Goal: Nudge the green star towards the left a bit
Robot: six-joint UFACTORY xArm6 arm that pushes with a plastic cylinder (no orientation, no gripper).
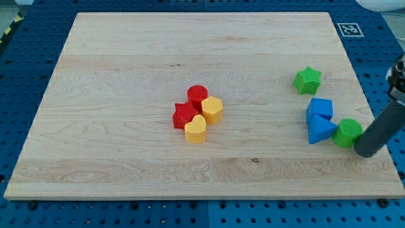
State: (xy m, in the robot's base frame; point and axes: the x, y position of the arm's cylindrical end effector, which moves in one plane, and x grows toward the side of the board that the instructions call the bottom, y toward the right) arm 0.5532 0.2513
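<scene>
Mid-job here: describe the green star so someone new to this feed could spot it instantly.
Start at the wooden board and go to its right side, where a small group of blocks sits apart from the red and yellow cluster in the middle. The green star is the topmost of that right-hand group, alone above the two blue blocks. Unlike the round green block beside my tip, it has points.

Eight blocks sit on the tabletop (126, 76) — two of each colour. Two red: a red cylinder (197, 94) and a red star (183, 115). Two yellow: a yellow hexagon (212, 109) and a yellow heart (195, 130). Two blue: a blue block (321, 108) of unclear shape and a blue triangle (319, 131). Two green: a green star (307, 80) and a green cylinder (347, 132) — plus one rod, my tip (365, 152)
</scene>
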